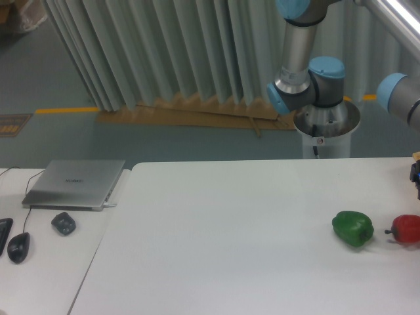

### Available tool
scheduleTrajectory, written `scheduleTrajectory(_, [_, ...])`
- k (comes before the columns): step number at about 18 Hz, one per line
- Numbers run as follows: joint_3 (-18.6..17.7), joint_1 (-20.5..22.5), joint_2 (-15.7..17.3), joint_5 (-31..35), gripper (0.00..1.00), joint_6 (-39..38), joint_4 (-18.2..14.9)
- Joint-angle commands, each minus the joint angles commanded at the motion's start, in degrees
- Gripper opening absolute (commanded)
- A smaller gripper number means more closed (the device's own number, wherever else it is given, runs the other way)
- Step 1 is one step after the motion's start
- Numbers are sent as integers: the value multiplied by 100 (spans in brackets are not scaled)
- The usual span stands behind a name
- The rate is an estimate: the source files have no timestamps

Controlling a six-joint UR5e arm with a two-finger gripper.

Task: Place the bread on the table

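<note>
Bread: I cannot find it anywhere in view. Gripper mostly cut off at right edge, so I cannot tell whether jaws are parted or holding anything. Table carries green pepper and red pepper, just beside each other, near right edge. Laptop on side desk; lid marking too blurred to read.
</note>
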Motion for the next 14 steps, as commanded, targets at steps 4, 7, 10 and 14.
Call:
scheduleTrajectory(4, [0, 219, 70, -9, 100, 745, -26])
scheduleTrajectory(7, [-9, 439, 70, -9, 100, 1370, -26])
scheduleTrajectory(10, [-9, 589, 70, -9, 100, 1985, -18])
scheduleTrajectory(14, [0, 712, 70, -9, 100, 2418, -9])
